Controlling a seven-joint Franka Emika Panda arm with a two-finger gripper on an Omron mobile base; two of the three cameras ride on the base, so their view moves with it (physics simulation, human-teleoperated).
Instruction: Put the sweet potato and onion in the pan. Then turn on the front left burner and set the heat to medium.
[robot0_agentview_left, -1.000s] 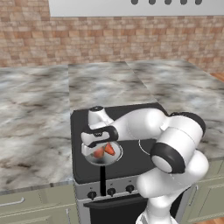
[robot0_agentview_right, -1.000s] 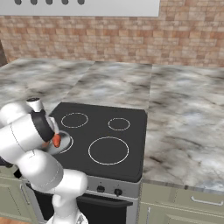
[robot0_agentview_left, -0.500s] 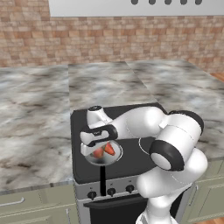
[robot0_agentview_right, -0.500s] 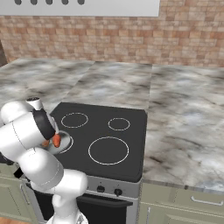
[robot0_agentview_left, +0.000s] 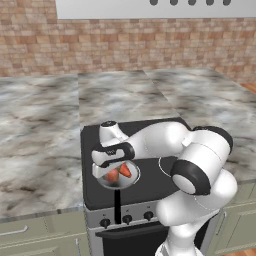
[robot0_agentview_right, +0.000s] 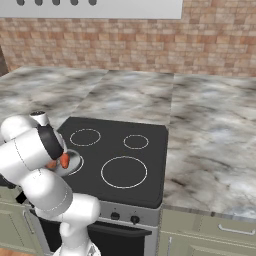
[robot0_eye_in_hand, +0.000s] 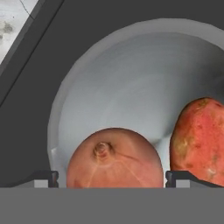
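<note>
Onion (robot0_eye_in_hand: 114, 157) edge-cropped, sweet potato (robot0_eye_in_hand: 197, 138) beside, perhaps touching, pan (robot0_eye_in_hand: 109, 87)

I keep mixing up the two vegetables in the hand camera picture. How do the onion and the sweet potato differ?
The onion is round and pale brownish-orange with a small nub on top; the sweet potato is elongated and redder, with mottled skin. The onion sits between the jaws, the sweet potato off to one side. Both lie inside the pan.
</note>
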